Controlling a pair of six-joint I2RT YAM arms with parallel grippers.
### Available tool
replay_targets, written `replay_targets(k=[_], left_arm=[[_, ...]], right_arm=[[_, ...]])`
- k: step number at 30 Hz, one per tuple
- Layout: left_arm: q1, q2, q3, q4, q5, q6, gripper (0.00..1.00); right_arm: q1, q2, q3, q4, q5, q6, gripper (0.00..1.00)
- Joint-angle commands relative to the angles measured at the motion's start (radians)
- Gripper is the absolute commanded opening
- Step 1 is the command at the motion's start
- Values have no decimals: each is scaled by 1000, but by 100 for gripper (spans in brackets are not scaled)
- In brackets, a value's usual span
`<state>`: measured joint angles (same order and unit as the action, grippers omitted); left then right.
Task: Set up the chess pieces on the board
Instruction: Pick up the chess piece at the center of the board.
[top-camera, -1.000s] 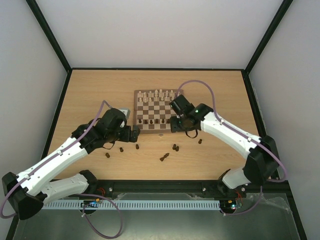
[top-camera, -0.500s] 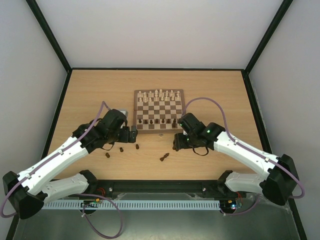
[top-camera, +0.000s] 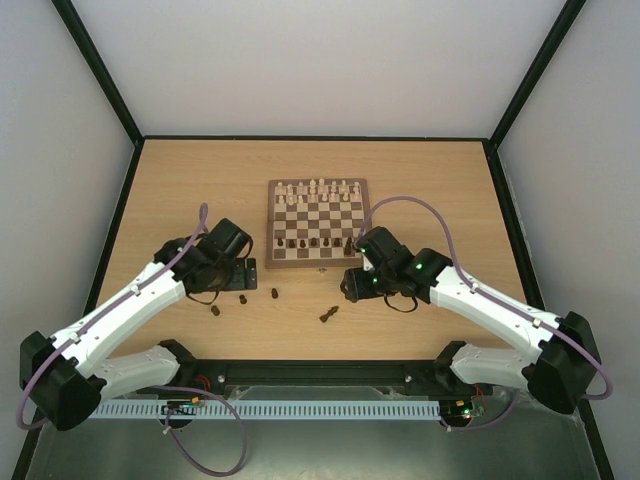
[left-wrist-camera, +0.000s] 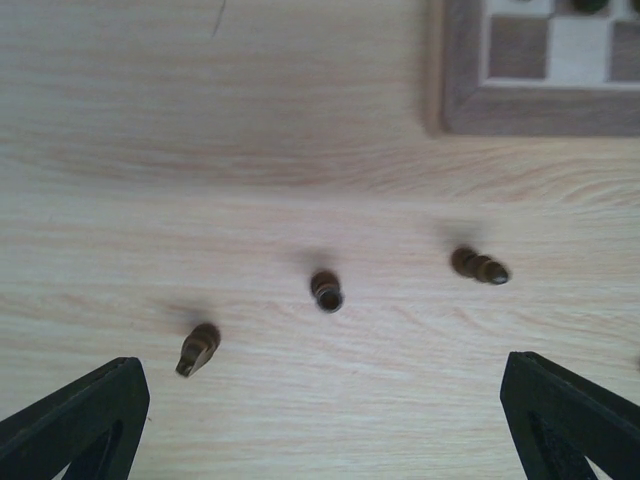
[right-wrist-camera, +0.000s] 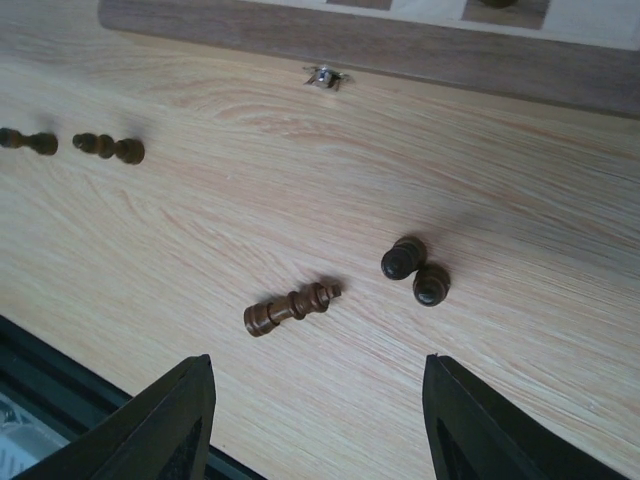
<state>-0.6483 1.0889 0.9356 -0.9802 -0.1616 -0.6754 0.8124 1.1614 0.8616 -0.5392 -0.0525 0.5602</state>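
Observation:
The board (top-camera: 316, 222) lies mid-table, cream chess pieces (top-camera: 318, 189) along its far rows and a few dark ones (top-camera: 305, 243) on its near row. Loose dark pieces lie on the table in front of it. My left gripper (left-wrist-camera: 325, 440) hangs open over three of them: one tipped (left-wrist-camera: 198, 348), one seen end-on (left-wrist-camera: 327, 290), one lying (left-wrist-camera: 479, 266). My right gripper (right-wrist-camera: 320, 420) is open and empty above a taller dark piece lying on its side (right-wrist-camera: 290, 308) and two upright dark pawns (right-wrist-camera: 403, 257). In the top view, that lying piece (top-camera: 328, 314) is left of the right gripper (top-camera: 352, 283).
The board's near border with a small metal latch (right-wrist-camera: 325, 75) runs across the top of the right wrist view. Two more lying dark pieces (right-wrist-camera: 108, 147) sit at that view's left. The table's dark front edge (right-wrist-camera: 40, 380) is close below the right gripper.
My right arm has pulled back from the board's near right corner to the table in front of it, jaws slightly wider. The left gripper has shifted a little left.

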Motion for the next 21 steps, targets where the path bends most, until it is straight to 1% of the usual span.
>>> replay_targets(k=[1, 5, 10, 12, 15, 16, 19, 21], left_arm=[[16, -6, -78, -65, 9, -76, 100], [32, -28, -165, -37, 25, -121, 97], [43, -34, -213, -41, 2, -167, 91], [49, -36, -230, -32, 6, -173, 87], [55, -16, -253, -12, 19, -171, 77], [55, -9, -253, -9, 17, -171, 76], [61, 7, -254, -4, 6, -177, 75], [86, 17, -259, 9, 14, -169, 73]], right_arm=[[7, -22, -47, 43, -82, -61, 57], [8, -35, -49, 58, -149, -90, 57], [8, -66, -63, 72, -201, -106, 57], [8, -77, -67, 76, -214, -110, 57], [9, -85, -67, 76, -224, -115, 57], [9, -86, -69, 78, -227, -115, 57], [11, -90, -70, 79, -231, -115, 57], [12, -92, -70, 77, -227, -115, 57]])
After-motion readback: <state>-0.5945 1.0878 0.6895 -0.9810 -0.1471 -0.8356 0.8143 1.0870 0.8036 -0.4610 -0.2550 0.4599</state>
